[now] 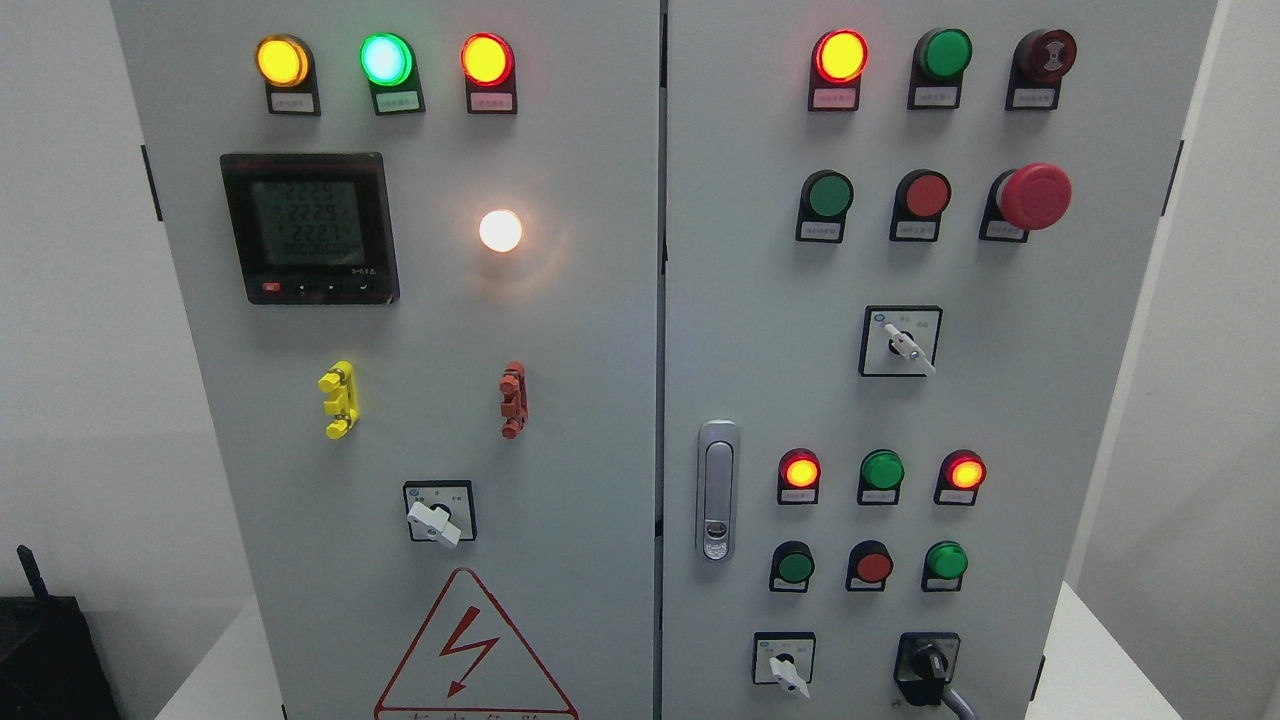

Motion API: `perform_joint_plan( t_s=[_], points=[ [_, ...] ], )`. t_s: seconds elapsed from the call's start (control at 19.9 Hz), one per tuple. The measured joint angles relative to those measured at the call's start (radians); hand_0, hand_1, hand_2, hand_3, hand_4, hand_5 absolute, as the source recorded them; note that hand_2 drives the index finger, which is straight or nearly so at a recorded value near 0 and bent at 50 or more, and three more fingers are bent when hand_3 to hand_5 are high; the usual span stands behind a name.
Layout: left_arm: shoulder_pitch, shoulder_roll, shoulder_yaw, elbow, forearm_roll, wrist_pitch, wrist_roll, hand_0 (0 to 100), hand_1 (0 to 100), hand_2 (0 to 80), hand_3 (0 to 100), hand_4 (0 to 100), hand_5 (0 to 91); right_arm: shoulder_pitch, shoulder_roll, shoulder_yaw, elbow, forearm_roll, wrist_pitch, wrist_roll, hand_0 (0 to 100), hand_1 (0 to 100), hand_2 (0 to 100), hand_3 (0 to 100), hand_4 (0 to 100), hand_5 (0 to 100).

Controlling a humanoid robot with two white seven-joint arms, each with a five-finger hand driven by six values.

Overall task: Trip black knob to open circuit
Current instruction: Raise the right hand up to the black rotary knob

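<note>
Neither robot hand shows in my head view, so I cannot tell whether either one is released, clenched or grasping anything, nor how the arms are posed. What I see is the grey cabinet point(560, 330) face-on, with two doors. The black knob point(925, 668) sits at the lower right of the right door, its handle pointing down, with a grey cable point(958, 702) running off the bottom edge just beside it. To its left is a white selector point(786, 668), and above it a row of small buttons. A red mushroom button point(1032, 196) stands near the top right. The door latch point(717, 490) is left of the lit red lamps. The left door carries a meter point(309, 228).
</note>
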Motion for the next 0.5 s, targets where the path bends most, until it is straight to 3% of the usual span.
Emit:
perform_joint_plan(
  t_s=[0.5],
  points=[
    [0.0, 0.0, 0.0, 0.0, 0.0, 0.0, 0.0, 12, 39, 0.0, 0, 0, 0.0, 0.0, 0.002, 0.027, 0.002, 0.0, 0.0, 0.001, 0, 2, 6, 100, 100, 98]
  ],
)
